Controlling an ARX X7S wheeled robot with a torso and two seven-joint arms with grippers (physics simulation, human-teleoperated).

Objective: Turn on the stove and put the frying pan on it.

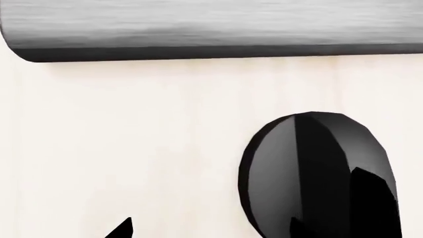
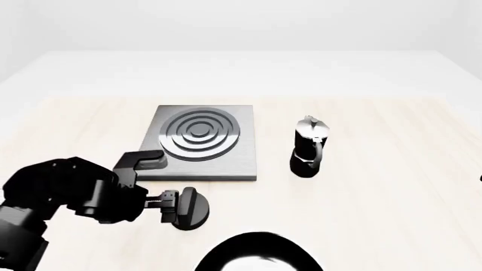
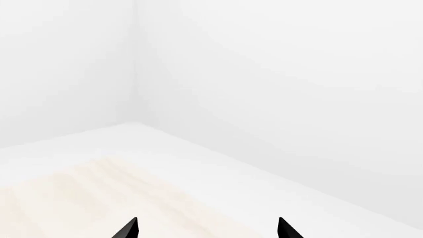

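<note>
My left jaws are at the small black round knob, which sits on the pale wooden bench just near of the stove. From the head view the tips seem to meet the knob's left side. The left wrist view shows one dark fingertip over the knob's face and the other well off to the side, touching nothing. So I read these jaws as spread and not yet clamped. The flat square grey metal stove, with its concentric ring burner, lies just beyond the knob, its near edge close but apart from it.

To do the turn well, I judge I should first centre the knob between both tips, close until both bear on its rim, then rotate about the knob's own axis without dragging it across the bench. A one-sided contact would likely push it away rather than turn it.

The round black frying pan, glossy and pale inside, shows only in part at the near edge of the head view, near and right of the knob; its handle is out of sight. A black-and-silver moka pot stands right of the stove, well apart.

My right jaws are spread wide, holding nothing, pointing at the room's white wall.
</note>
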